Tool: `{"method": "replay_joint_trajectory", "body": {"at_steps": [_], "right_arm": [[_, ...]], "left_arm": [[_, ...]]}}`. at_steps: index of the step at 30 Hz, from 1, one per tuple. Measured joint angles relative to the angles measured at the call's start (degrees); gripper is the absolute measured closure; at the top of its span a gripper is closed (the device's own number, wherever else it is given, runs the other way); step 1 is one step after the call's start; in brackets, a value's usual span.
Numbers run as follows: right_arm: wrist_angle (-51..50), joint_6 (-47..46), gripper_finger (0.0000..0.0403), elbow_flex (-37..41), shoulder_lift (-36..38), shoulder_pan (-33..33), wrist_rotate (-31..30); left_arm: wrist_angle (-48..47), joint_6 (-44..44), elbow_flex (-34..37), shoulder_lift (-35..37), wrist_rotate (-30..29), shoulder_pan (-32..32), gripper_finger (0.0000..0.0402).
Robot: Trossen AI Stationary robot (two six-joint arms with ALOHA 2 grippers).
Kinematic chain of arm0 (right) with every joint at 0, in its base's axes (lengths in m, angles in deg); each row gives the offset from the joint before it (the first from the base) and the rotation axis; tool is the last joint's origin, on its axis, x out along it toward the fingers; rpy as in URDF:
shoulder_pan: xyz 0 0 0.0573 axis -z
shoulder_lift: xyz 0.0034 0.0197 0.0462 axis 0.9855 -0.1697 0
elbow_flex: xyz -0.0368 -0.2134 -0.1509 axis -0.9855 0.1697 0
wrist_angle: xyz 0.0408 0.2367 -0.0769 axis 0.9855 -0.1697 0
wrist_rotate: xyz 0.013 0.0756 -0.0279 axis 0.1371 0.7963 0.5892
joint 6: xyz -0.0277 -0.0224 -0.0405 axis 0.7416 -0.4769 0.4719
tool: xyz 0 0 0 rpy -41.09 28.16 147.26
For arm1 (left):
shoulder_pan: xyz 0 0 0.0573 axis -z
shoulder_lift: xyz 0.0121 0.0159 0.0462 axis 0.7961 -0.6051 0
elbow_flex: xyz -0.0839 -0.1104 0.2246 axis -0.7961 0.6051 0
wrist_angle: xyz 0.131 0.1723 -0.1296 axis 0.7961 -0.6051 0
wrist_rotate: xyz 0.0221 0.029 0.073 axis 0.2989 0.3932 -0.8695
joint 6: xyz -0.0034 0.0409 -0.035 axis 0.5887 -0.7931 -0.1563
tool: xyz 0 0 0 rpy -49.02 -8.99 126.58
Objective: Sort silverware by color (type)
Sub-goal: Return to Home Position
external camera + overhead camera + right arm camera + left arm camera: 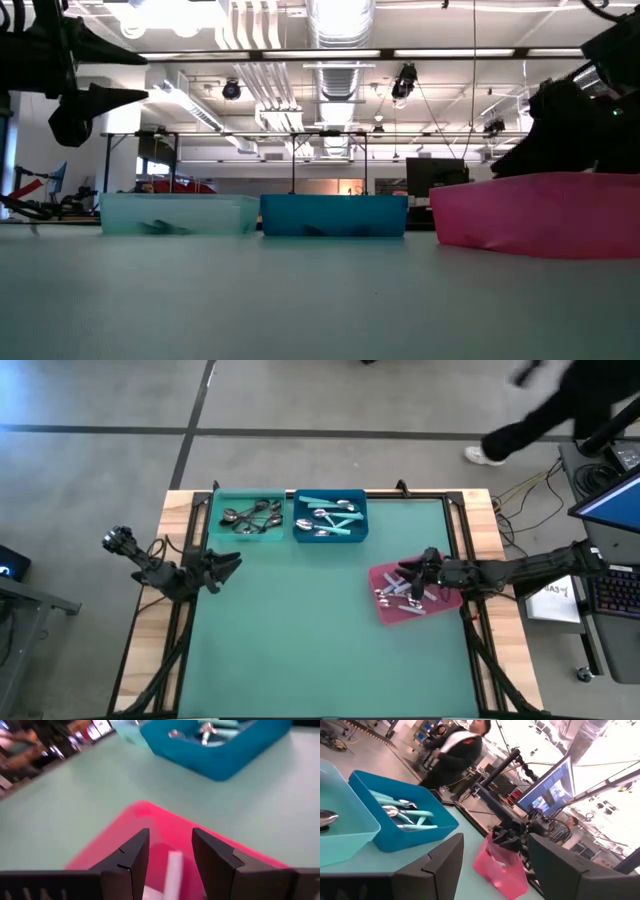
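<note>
Sorting appears complete as far as visible: no spoon lies loose on the green table mat [300,650].
- Turquoise-handled spoons [335,520] lie inside the blue bin [330,540], which serves as reference below.
- Dark metal spoons [250,516] lie in the light green bin [245,537], just beside the blue bin on the left arm's side, walls nearly touching.
- Shiny silver spoons [398,595] lie in the pink bin [530,215], apart from the blue bin, nearer the front and toward the right arm's side, sitting askew to the other two.

Each bin seems to hold one type only; small items are hard to verify.

Right gripper [170,832]: hangs over the pink bin, fingers parted, nothing between them.
Left gripper [232,569]: in front of the green bin, well off from the blue bin, raised above the mat, fingers spread and empty.

Judgement: sorting done; what is left is parking. The right arm has not yet pulled clear of the pink bin and should lift straight up first, to avoid catching the bin wall.

A person [560,410] walks on the floor beyond the blue bin.
</note>
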Motion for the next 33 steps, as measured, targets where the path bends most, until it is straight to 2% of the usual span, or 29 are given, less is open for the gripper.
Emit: {"method": "replay_joint_trajectory", "body": {"at_steps": [12, 17, 33], "right_arm": [[0.0, 0.0, 0.0264, 0.0, 17.1, 0.0, 0.0], [-0.1, 0.0, 0.0264, 0.0, 21.7, 0.3, 0.0], [-0.2, 0.0, 0.0264, 0.1, 18.0, 0.4, 0.0]], "left_arm": [[0.1, 0.0, 0.0, 0.0, 0.1, 0.0, 0.0196], [0.1, 0.0, 0.0, 0.0, 0.1, 0.0, 0.0196], [-0.2, 0.0, 0.0, -0.4, 0.1, 0.0, 0.0196]]}}
